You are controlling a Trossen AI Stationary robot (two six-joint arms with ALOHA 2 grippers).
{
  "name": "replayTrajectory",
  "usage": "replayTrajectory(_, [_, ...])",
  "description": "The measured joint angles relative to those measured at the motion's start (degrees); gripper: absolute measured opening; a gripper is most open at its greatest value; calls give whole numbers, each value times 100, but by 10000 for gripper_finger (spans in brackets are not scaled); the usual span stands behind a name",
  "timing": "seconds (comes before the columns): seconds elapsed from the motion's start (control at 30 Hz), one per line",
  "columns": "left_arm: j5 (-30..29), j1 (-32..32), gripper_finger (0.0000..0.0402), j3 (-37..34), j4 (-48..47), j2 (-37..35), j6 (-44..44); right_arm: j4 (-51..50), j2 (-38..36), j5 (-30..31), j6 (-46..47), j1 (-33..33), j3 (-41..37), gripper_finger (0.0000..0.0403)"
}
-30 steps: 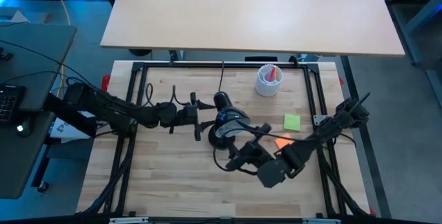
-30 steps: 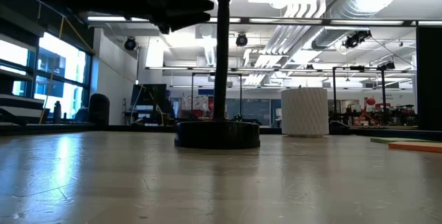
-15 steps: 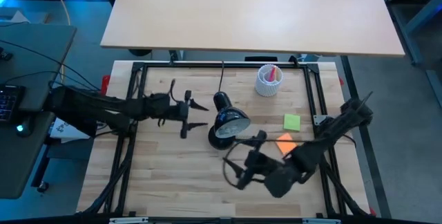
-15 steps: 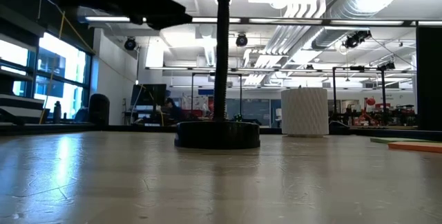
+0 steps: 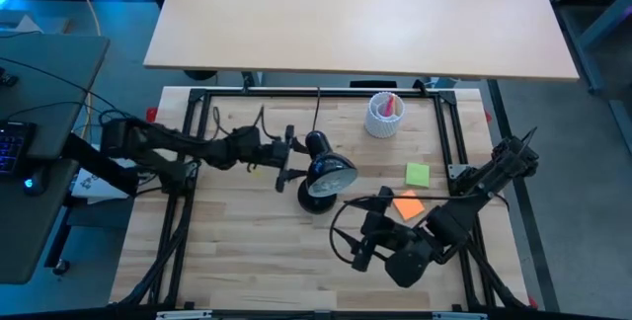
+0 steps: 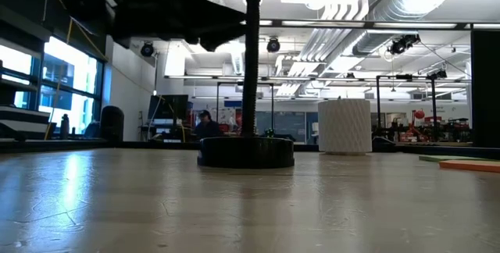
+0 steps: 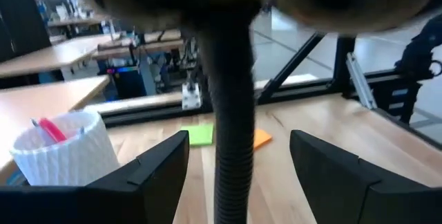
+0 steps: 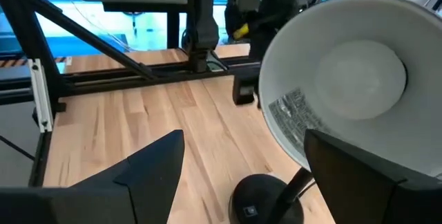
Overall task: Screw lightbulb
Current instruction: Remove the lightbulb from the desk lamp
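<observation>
At table centre, the black desk lamp (image 5: 321, 174) is standing with the lightbulb (image 8: 364, 70) sitting inside its white-lined shade (image 8: 314, 58). The left gripper (image 5: 287, 158), fingers apart, is flanking the lamp's neck (image 7: 232, 141). The right gripper (image 5: 362, 238), fingers apart and empty, is hovering nearby, facing the shade. The white ribbed cup (image 5: 384, 115) and sticky notes (image 5: 417, 174) are lying behind.

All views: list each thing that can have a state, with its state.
Lamp: upright.
Lightbulb: seated inside the lamp's shade.
Left tool: open, astride the lamp's neck.
Right tool: open, empty, facing the shade.
Cup: upright, pink item inside.
</observation>
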Motion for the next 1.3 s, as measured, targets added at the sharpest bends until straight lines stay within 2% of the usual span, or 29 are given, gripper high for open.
replayTrajectory(0.13, [-248,-78,242,315,-77,457,-85,10,4,7,-1,2,-2,298])
replayTrajectory(0.23, [-472,-171,219,460,-204,596,-60,6,4,9,27,4,-2,298])
replayTrajectory(0.33, [-648,-240,171,445,-236,596,-18,-5,4,-4,29,17,-2,298])
replayTrajectory(0.53, [-1249,-418,37,456,-545,385,0,-157,4,-32,29,41,-4,298])
replayTrajectory(0.63, [-1919,-633,36,451,-652,310,-7,-263,4,-98,29,43,-5,298])
replayTrajectory(0.8, [-4225,-1323,36,451,-979,173,-74,-629,4,-113,-47,-25,-9,298])
replayTrajectory(0.87, [-4750,-1556,36,448,-1043,153,-135,-940,4,-220,-152,-134,-9,298])
replayTrajectory(1.0, [-4964,-1826,39,451,-1216,113,-407,-1771,11,-1415,-447,-439,-9,298])
replayTrajectory(1.13, [-5035,-1897,62,463,-1346,108,-554,-2089,13,-1594,-516,-707,-9,298])
replayTrajectory(1.3, [-4935,-1873,126,443,-1949,-3,-826,-2106,7,-1633,-468,-811,-56,298])
